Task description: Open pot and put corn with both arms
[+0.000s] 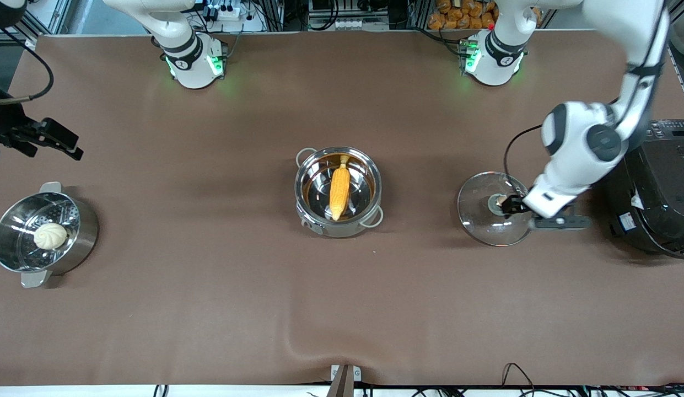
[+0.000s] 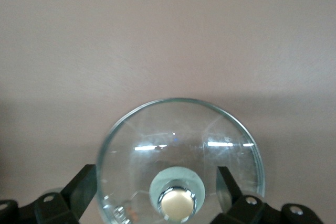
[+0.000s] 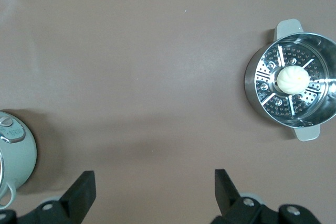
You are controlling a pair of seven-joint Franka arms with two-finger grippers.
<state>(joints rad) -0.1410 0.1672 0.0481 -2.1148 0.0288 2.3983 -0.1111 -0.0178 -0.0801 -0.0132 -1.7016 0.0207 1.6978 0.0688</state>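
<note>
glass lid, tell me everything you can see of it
The glass lid is round, clear glass with a thin rim and a copper-coloured knob on a metal collar. It is off the pot, toward the left arm's end of the table, beside the black cooker. The left gripper is well above the knob, jaws spread to either side.

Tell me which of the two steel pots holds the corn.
The pot with thin wire loop handles at the table's middle holds the corn. The other pot, with flat tab handles, holds a white bun.
</note>
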